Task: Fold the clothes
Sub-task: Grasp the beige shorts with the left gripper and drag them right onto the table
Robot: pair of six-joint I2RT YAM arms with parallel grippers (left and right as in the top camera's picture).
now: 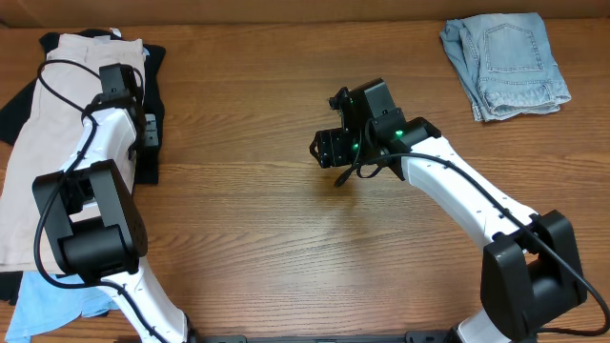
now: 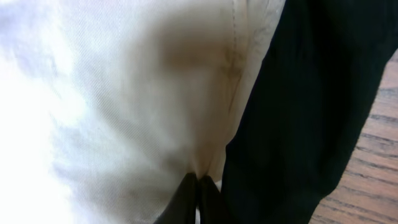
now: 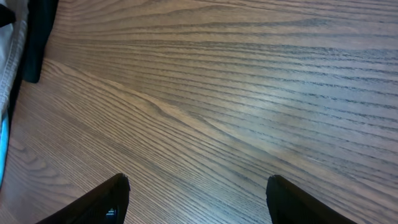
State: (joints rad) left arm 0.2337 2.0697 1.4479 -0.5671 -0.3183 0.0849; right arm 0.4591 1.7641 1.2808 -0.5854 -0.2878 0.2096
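The clothes lie in a pile at the table's left: large beige shorts (image 1: 48, 143) on top of a black top (image 1: 152, 95), with a light-blue shirt (image 1: 48, 300) below. My left gripper (image 1: 148, 133) is at the pile's right edge. In the left wrist view its fingers (image 2: 186, 199) are pressed together, pinching a pucker of the beige shorts (image 2: 124, 93) beside the black top (image 2: 298, 93). My right gripper (image 1: 329, 152) hovers open over bare wood at mid-table, fingers (image 3: 106, 202) wide apart with nothing between them.
Folded pale denim shorts (image 1: 505, 62) rest at the back right corner. The wooden table (image 1: 286, 238) stretches between the two arms. The pile's edge (image 3: 34, 37) shows at the far left of the right wrist view.
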